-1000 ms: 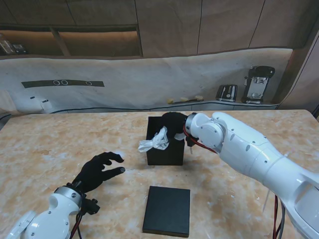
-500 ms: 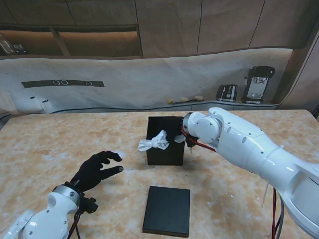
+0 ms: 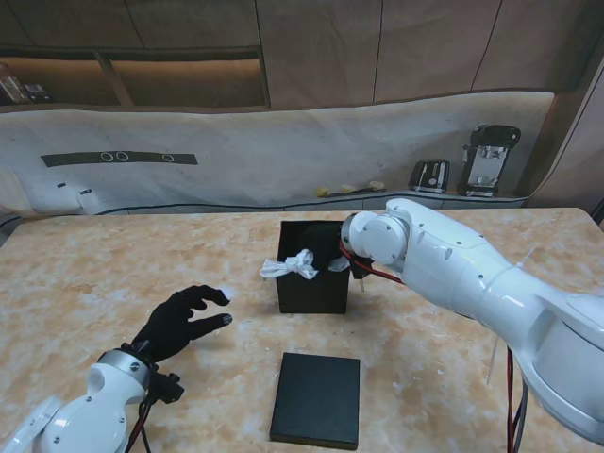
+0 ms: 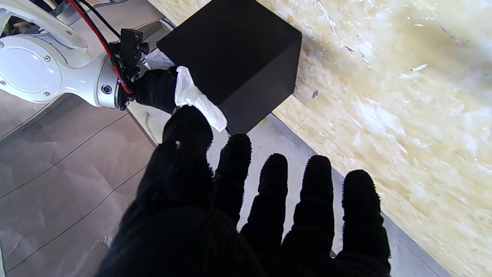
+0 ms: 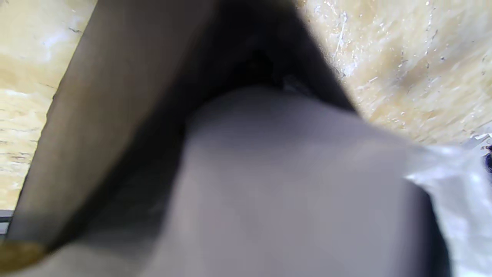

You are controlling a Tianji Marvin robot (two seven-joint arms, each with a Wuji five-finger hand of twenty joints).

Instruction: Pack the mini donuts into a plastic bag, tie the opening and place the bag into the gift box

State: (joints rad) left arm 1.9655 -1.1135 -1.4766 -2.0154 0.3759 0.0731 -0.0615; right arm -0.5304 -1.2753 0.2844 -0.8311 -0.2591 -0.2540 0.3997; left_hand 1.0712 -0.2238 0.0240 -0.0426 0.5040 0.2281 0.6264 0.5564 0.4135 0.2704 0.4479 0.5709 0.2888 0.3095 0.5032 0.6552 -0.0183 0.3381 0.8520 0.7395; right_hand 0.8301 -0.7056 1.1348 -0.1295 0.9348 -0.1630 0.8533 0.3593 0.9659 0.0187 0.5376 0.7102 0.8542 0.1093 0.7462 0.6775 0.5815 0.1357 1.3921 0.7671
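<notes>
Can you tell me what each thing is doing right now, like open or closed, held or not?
Black cube gift box: open, upright.
White plastic bag: tied, top poking over the box's left rim.
Flat black square lid: off, lying nearer to me.
Right hand: reaching into the box; grip hidden.
Left hand: open, empty.

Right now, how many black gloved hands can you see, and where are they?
2. The left hand hovers open over the table, left of the gift box. The right hand reaches into that box, mostly hidden, at the plastic bag.
</notes>
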